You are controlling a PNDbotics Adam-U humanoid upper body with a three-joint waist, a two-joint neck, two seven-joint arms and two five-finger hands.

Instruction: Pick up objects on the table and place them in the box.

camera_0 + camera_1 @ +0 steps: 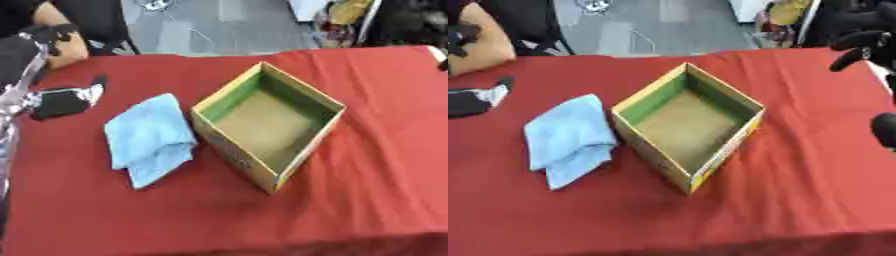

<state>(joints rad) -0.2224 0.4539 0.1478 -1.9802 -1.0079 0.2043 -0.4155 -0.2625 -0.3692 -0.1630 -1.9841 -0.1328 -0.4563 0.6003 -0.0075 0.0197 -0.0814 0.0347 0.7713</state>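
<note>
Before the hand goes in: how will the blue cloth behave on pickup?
Likely floppy: the blue cloth lies crumpled in soft folds, so it should drape and hang from a pinch. Probably light, being thin fabric. It may drag on the red tablecloth rather than slide. It lies just left of the box.

Office or lab: grey floor (pixel 219 30), chair legs (pixel 544 35).

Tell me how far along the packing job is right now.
Nothing looks done yet: the box on the red table is empty inside. Nothing is in hand either; the left robot hand sits at the table's left edge beside the blue cloth, not touching it. The right robot hand hangs at the far right, its fingers unclear. Left to do: the folded cloth lies just left of the box.
</note>
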